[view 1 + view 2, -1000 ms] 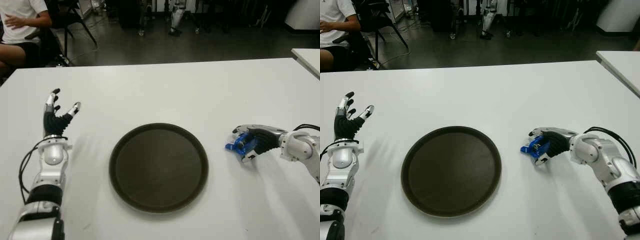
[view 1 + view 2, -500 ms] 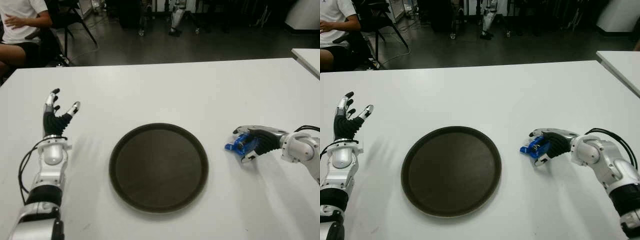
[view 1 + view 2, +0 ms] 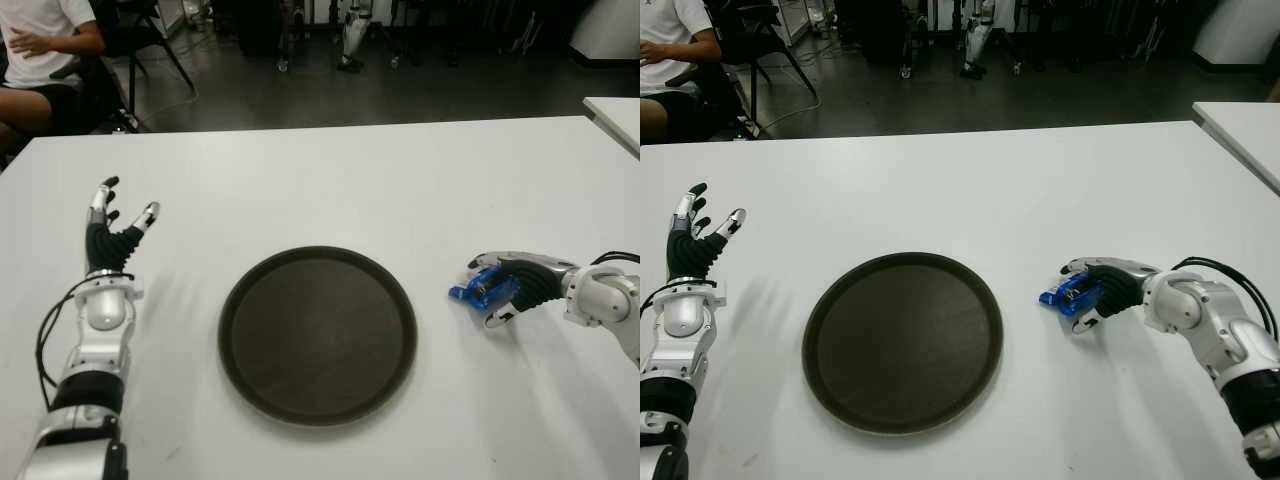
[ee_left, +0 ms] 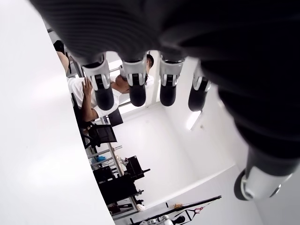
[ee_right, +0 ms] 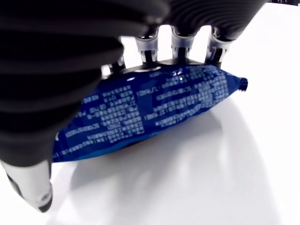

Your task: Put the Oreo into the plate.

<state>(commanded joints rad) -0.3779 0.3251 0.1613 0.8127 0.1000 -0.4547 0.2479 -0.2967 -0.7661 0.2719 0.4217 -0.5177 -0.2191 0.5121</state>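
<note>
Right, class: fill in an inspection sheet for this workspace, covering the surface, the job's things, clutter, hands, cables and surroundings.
Surface: white table, bare apart from the job's things.
Job's things: blue Oreo packet right of the plate, at the right hand's fingers; dark round plate holds nothing.
Clutter: nothing seen.
Hands: right hand open around the packet; left hand left of the plate, fingers spread, holding nothing.
Cables: black cable along the left forearm; another at the right.
Surroundings: seated person, chairs, second table.
</note>
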